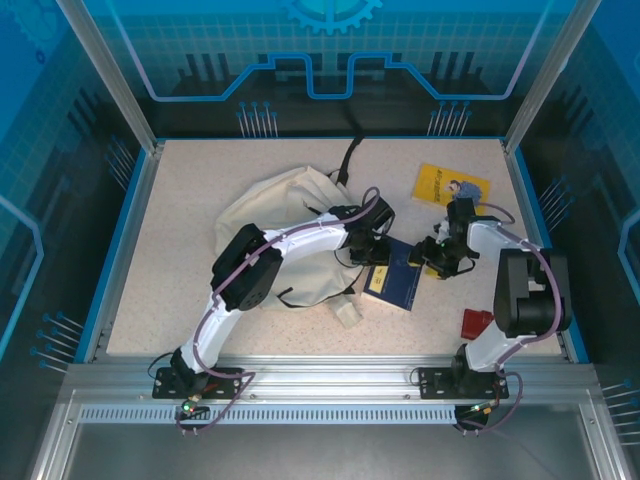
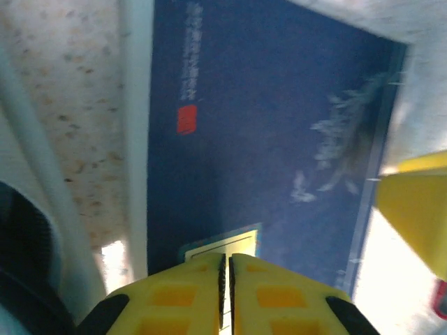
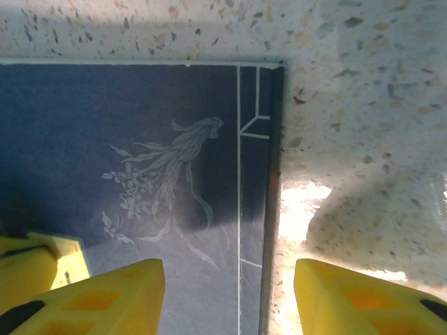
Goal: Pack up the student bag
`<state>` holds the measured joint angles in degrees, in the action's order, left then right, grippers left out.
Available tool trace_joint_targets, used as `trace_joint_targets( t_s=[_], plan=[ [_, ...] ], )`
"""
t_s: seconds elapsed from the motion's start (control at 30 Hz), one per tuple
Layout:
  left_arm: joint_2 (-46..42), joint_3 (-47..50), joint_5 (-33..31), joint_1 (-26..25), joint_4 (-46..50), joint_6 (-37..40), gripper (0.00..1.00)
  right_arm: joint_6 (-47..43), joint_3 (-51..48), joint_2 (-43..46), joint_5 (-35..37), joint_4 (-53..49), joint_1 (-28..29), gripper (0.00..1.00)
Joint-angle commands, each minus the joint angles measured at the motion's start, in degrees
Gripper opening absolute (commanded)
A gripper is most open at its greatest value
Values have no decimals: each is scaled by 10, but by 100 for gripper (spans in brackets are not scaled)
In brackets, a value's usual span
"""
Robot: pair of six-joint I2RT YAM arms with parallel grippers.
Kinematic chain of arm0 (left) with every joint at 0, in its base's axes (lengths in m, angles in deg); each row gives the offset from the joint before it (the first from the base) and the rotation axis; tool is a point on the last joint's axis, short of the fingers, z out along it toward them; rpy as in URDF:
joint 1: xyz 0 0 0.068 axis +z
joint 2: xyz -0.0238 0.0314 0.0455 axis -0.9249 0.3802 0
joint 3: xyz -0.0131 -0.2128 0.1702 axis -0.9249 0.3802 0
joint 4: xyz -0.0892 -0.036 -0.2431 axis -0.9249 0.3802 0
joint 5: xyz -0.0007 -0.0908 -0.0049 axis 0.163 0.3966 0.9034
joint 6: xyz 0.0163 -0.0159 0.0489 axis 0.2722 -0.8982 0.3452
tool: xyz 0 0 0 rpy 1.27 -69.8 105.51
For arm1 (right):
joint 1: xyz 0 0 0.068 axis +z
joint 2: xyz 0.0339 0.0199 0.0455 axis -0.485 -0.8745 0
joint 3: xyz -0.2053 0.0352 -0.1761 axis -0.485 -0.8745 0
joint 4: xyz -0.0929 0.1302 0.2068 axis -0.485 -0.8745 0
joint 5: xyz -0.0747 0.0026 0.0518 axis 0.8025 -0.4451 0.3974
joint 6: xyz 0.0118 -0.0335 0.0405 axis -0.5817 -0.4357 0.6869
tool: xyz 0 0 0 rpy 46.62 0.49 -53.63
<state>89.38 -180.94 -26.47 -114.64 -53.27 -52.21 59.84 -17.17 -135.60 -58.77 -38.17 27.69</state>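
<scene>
The student bag (image 1: 275, 215), cream fabric, lies slumped at the table's middle left under my left arm. A dark blue book (image 1: 397, 278) with a pale floral print lies flat just right of it. My left gripper (image 1: 372, 250) is at the book's upper left. Its yellow fingers are shut (image 2: 227, 279), tips down on the cover (image 2: 265, 125) by a pale label, with nothing seen between them. My right gripper (image 1: 432, 258) is open (image 3: 229, 293). One finger is over the book (image 3: 140, 160) and the other over the bare table, so it straddles the book's edge.
A yellow book (image 1: 450, 186) lies at the back right. A red object (image 1: 476, 323) sits near the right arm's base. A black strap (image 1: 348, 158) trails from the bag toward the back wall. Blue rails edge the speckled table (image 1: 180, 300).
</scene>
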Motion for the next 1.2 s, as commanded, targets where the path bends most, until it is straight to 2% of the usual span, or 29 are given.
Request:
trace_joint_targets(
  t_s=[0.0,0.2,0.4,0.7,0.83,0.9,1.0,1.07,1.17],
  plan=[
    [18,-20,-24,-6,35,19,12,-17,-5,-16,-22,9,-9,51],
    [42,-18,-44,-10,62,30,9,-25,-5,-33,-27,15,-9,51],
    [55,-8,-46,-9,63,29,6,-42,-7,-40,-88,31,-7,47],
    [57,-7,-43,-8,63,28,6,-40,-14,-1,-194,67,-3,43],
    [50,-9,-37,-6,60,32,6,-39,-30,28,-183,55,6,38],
    [42,-13,-31,-4,59,35,7,-39,-29,44,-155,44,10,30],
    [25,-22,-11,1,55,41,11,-30,-29,78,-107,33,13,17],
    [-1,-26,4,7,45,46,21,-16,-30,109,-72,34,13,11],
    [-50,-26,15,20,40,50,34,7,-39,170,-57,55,12,8]
  ],
)
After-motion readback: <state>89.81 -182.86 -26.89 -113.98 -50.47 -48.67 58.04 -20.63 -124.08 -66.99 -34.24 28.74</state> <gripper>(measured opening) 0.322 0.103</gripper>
